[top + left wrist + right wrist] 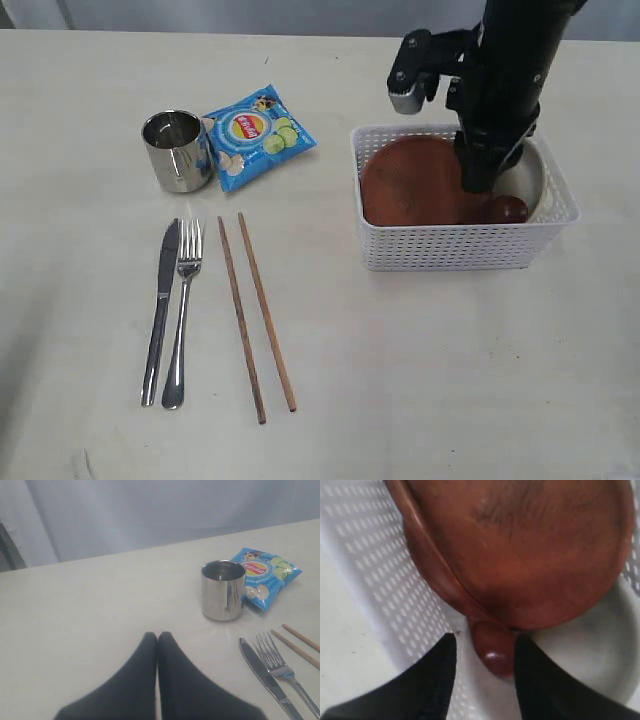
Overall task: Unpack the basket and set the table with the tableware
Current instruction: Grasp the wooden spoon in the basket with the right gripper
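Observation:
The white basket stands on the table at the right. It holds the round brown plate, the pale bowl and the dark red-brown spoon. My right gripper reaches down into the basket and is open, its fingers either side of the spoon's end; neither finger touches it yet. The spoon lies over the plate. My left gripper is shut and empty above the table, short of the steel cup.
Laid out on the left are the cup, a blue chip bag, knife, fork and two chopsticks. The basket wall is close beside the right gripper.

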`<action>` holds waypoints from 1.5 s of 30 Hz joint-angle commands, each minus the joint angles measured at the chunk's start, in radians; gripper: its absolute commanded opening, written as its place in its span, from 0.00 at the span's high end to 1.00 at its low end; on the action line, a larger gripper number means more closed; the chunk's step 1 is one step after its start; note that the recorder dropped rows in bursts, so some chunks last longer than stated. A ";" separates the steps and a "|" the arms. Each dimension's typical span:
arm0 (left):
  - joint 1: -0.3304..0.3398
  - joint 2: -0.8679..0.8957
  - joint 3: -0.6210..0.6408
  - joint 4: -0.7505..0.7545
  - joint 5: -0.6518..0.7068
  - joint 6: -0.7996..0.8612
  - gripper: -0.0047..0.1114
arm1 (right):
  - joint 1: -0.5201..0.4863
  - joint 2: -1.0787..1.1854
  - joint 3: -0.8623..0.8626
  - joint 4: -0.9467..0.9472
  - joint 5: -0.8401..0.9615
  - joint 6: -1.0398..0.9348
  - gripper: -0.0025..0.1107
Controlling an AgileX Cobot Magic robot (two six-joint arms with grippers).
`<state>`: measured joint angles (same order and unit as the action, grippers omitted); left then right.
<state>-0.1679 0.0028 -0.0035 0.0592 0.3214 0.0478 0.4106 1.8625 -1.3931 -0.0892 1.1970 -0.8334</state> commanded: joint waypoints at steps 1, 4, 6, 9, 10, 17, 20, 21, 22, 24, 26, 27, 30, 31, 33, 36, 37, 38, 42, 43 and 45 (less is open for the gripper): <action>-0.007 -0.003 0.003 -0.011 -0.002 0.002 0.96 | 0.000 0.034 0.001 -0.109 -0.014 0.008 0.65; -0.007 -0.003 0.003 -0.011 -0.002 0.002 0.96 | 0.000 0.041 0.013 -0.111 -0.041 -0.022 0.65; -0.007 -0.003 0.003 -0.011 -0.002 0.002 0.96 | 0.000 0.043 0.044 -0.111 -0.065 -0.092 0.65; -0.007 -0.003 0.003 -0.011 -0.002 0.002 0.96 | 0.011 0.043 0.101 -0.167 -0.101 -0.135 0.65; -0.007 -0.003 0.003 -0.011 -0.002 0.002 0.96 | 0.016 0.043 0.115 -0.181 -0.115 -0.135 0.65; -0.007 -0.003 0.003 -0.011 -0.002 0.002 0.96 | 0.054 0.043 0.221 -0.241 -0.251 -0.150 0.65; -0.007 -0.003 0.003 -0.011 -0.002 0.002 0.96 | 0.061 0.043 0.250 -0.256 -0.298 -0.152 0.59; -0.007 -0.003 0.003 -0.011 -0.002 0.002 0.96 | 0.061 0.043 0.255 -0.256 -0.317 -0.152 0.56; -0.007 -0.003 0.003 -0.011 -0.002 0.002 0.96 | 0.061 0.043 0.258 -0.256 -0.331 -0.146 0.53; -0.007 -0.003 0.003 -0.011 -0.002 0.002 0.96 | 0.061 0.043 0.258 -0.258 -0.364 -0.119 0.52; -0.007 -0.003 0.003 -0.011 -0.002 0.002 0.96 | 0.061 0.043 0.258 -0.275 -0.409 -0.071 0.52; -0.007 -0.003 0.003 -0.011 -0.002 0.002 0.96 | 0.061 0.043 0.258 -0.280 -0.432 -0.045 0.52; -0.007 -0.003 0.003 -0.011 -0.002 0.002 0.96 | 0.061 0.057 0.258 -0.280 -0.459 -0.012 0.54; -0.007 -0.003 0.003 -0.011 -0.002 0.002 0.96 | 0.061 0.065 0.258 -0.280 -0.457 -0.012 0.57; -0.007 -0.003 0.003 -0.011 -0.002 0.002 0.96 | 0.061 0.082 0.258 -0.280 -0.445 -0.012 0.65; -0.007 -0.003 0.003 -0.011 -0.002 0.002 0.96 | 0.061 0.094 0.258 -0.282 -0.432 0.003 0.78; -0.007 -0.003 0.003 -0.011 -0.002 0.002 0.96 | 0.061 0.093 0.258 -0.288 -0.432 0.015 0.83; -0.007 -0.003 0.003 -0.011 -0.002 0.002 0.96 | 0.061 0.093 0.258 -0.305 -0.432 0.042 0.93; -0.007 -0.003 0.003 -0.011 -0.002 0.002 0.96 | 0.061 0.084 0.255 -0.321 -0.433 0.060 0.98; -0.007 -0.003 0.003 -0.011 -0.002 0.002 0.96 | 0.061 0.075 0.255 -0.321 -0.441 0.065 0.98; -0.007 -0.003 0.003 -0.011 -0.002 0.002 0.96 | 0.061 0.059 0.255 -0.324 -0.453 0.074 0.98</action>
<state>-0.1679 0.0028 -0.0035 0.0592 0.3214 0.0478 0.4739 1.9243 -1.1431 -0.3846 0.7971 -0.7796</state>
